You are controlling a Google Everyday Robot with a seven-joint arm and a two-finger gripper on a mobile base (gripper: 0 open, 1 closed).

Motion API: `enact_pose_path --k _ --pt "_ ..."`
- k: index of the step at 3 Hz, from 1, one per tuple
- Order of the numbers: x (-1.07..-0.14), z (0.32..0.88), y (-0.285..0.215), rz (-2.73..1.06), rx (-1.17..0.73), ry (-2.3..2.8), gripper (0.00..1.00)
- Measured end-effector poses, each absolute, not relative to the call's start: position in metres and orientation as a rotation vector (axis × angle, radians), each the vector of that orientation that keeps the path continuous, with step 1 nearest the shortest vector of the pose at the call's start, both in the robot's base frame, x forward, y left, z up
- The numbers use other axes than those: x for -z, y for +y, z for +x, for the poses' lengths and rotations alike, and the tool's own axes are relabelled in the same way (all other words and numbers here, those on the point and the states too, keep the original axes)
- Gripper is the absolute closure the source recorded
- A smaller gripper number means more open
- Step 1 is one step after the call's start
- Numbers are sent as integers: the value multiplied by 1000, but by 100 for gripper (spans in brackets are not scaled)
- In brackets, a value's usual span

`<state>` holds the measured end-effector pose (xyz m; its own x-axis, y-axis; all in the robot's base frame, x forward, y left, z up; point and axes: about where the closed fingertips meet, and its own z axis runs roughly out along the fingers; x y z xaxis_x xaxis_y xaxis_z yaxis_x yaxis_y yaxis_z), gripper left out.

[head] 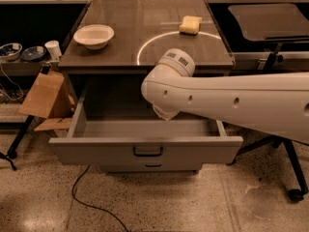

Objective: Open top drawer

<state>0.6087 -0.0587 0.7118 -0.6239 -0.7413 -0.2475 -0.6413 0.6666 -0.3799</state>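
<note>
While the gripper (165, 113) is hanging over the pulled-out top drawer (145, 149), and we cannot tell its grip, we are judging the opening done.

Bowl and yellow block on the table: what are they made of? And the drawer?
Bowl: probably ceramic or plastic, smooth cream gloss. Yellow block: likely sponge, soft matte corners. Drawer: looks like painted metal, flat grey, thin walls. The pincer is hidden behind the arm, over the open drawer.
</note>
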Motion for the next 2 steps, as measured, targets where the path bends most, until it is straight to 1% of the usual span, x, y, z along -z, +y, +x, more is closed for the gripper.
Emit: enact_pose_path --k 1,2 --pt "-709 595 -55 -1083 326 2503 81" --pt "-708 581 -53 -1103 287 2530 57"
